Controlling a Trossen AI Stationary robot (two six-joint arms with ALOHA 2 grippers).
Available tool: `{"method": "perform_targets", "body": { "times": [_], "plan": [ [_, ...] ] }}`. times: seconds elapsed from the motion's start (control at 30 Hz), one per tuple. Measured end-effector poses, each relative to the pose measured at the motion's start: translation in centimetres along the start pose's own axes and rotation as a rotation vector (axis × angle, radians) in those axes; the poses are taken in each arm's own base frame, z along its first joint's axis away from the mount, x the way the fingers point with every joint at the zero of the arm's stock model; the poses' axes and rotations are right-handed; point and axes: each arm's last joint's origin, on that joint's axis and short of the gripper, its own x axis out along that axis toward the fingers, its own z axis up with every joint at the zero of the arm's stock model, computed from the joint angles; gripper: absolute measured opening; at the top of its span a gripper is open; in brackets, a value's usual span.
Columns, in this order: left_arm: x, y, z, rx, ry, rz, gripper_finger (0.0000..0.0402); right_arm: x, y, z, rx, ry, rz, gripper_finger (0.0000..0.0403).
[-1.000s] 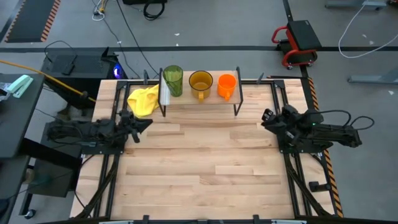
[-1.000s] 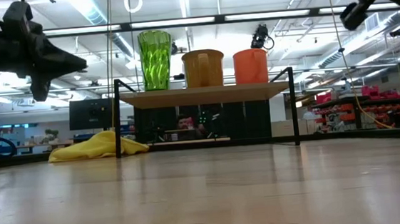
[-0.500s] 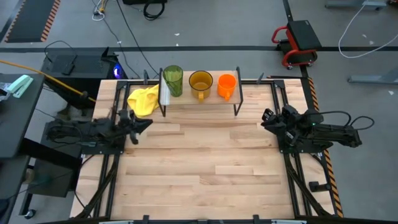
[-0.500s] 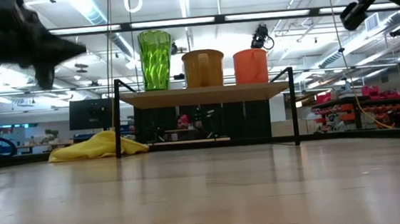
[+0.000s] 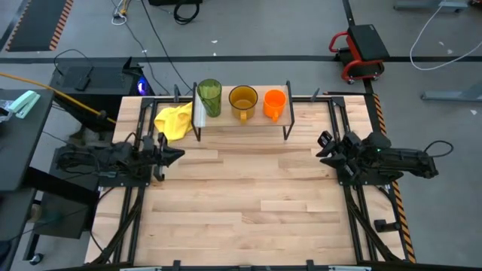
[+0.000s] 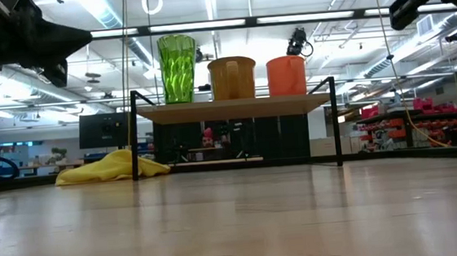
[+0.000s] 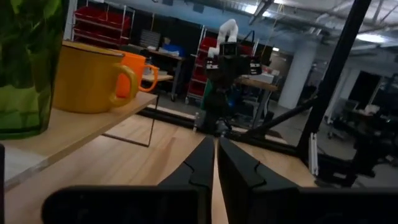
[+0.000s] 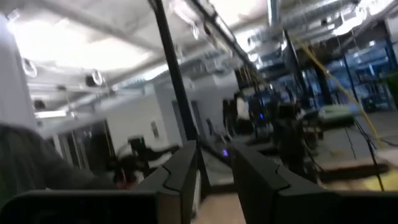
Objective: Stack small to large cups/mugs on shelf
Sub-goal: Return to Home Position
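Left hand [image 5: 177, 153] hangs off the left front of the low shelf [image 6: 235, 108] with the light wooden top and black legs, fingers pressed together, empty. On the shelf, 3 in a row: tall translucent green tumbler [image 5: 209, 98], wide yellow-brown mug [image 5: 242, 99], small orange mug [image 5: 274, 103]. Right hand [image 5: 322, 146] is off the shelf's right front, fingers a crack apart, empty.
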Motion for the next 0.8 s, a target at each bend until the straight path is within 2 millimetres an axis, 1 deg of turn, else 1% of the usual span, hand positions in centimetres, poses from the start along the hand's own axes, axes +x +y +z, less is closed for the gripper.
{"method": "perform_targets", "body": {
  "times": [0.27,0.37,0.53,0.7,0.8],
  "plan": [
    [0.0,0.1,-0.6,0.040,0.064,0.014,0.0036,-0.2,-0.7,-1.8,0.018,0.175,-0.068,0.0107],
    [0.0,0.2,-0.8,0.055,0.080,0.017,0.0032,-0.2,-0.7,-1.8,-0.008,0.183,-0.069,0.0107],
    [-0.1,0.3,-1.2,0.133,0.123,0.022,0.0029,-0.2,-0.8,-2.0,-0.066,0.201,-0.069,0.0105],
    [-0.2,0.5,-1.9,0.168,0.198,0.036,0.0037,-0.4,-1.0,-2.6,-0.059,0.260,-0.104,0.0107],
    [-0.2,0.5,-2.0,0.173,0.218,0.041,0.0039,-0.5,-1.2,-2.9,-0.050,0.282,-0.132,0.0107]
  ]
}}
